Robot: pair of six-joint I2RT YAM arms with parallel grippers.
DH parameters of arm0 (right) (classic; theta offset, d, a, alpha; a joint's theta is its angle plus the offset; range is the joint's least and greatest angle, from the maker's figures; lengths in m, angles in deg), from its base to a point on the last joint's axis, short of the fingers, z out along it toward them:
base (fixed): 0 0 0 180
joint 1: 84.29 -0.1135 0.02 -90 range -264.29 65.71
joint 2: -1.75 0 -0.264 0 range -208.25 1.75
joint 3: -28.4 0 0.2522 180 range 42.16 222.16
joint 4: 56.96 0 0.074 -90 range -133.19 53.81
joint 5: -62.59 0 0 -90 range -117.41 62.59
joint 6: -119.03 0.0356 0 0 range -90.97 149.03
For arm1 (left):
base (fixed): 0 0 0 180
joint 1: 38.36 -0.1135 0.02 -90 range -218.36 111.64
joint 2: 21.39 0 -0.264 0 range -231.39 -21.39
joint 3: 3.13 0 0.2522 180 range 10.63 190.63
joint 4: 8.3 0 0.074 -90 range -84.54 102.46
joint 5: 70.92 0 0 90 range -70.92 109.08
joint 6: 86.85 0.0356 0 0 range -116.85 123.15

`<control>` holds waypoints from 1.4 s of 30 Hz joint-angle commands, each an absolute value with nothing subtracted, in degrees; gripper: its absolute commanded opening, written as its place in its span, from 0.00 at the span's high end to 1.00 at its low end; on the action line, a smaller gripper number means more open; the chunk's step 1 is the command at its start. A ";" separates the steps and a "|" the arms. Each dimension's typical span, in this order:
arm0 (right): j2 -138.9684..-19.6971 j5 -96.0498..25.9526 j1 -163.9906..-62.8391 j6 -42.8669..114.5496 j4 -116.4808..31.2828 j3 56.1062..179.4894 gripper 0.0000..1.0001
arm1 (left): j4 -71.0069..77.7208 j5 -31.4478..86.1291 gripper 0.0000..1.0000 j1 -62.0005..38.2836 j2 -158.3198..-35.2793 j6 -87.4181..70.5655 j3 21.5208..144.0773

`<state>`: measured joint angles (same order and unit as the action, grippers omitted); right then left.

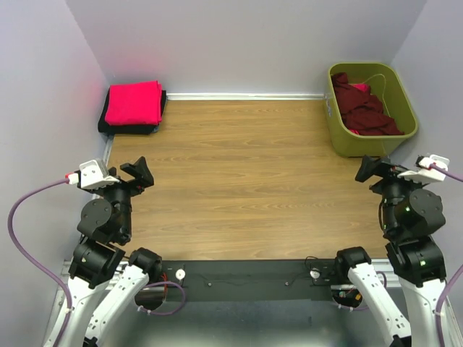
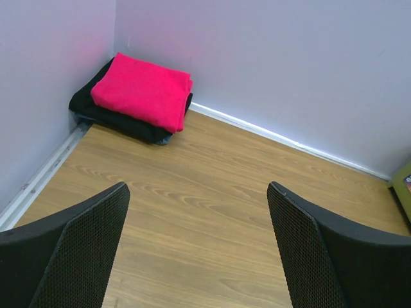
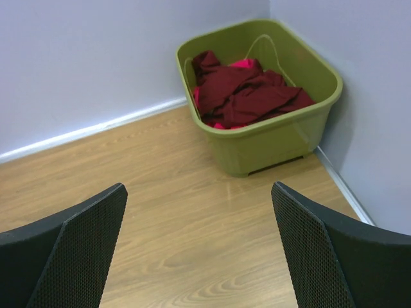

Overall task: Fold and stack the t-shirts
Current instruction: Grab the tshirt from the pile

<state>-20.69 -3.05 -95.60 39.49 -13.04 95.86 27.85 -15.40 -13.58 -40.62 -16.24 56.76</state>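
Maroon soft cloth t-shirts [image 3: 250, 96] are lying crumpled together in the olive-green plastic bin [image 3: 270, 151] at two o'clock on the wood-grain tabletop [image 1: 246, 181], with a bright pinkish-red shirt [image 3: 243, 63] peeking out beneath them. We are judging that tangle to be the main hazard. A pinch into the heap could end up lifting two shirts at once, or catching only a loose fold that slips free. A finger hooking the bin's rim could end up dragging or tipping what looks like a light container.

At ten o'clock a folded pinkish-red shirt [image 2: 144, 90] is resting on a folded black one [image 2: 122, 123] in the corner, and a careless placement there could be pushing that stack askew.

We are seeing the right gripper [image 3: 198, 189] hanging above the bare wood at four o'clock, aimed toward the bin, jaws spread wide and holding nothing. The left gripper [image 2: 197, 192] is hovering at eight o'clock, facing the stack, equally wide and empty.
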 commanded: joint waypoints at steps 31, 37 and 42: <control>-106.34 -17.03 -74.98 50.99 -20.87 142.87 0.20 | 20.93 -11.77 0.02 -13.48 -43.63 -18.47 48.42; -119.00 -21.86 -73.04 58.19 -21.05 152.01 0.29 | 20.84 -11.60 0.02 -13.57 -44.68 -18.47 48.42; -128.04 -22.92 -72.86 63.03 -21.48 159.30 0.33 | 20.84 -11.33 0.02 -13.57 -45.47 -18.64 48.51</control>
<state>-123.33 -20.16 -73.30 57.34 -21.11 154.39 22.17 -12.01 -13.58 -44.86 -18.74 49.07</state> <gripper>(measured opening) 0.683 0.980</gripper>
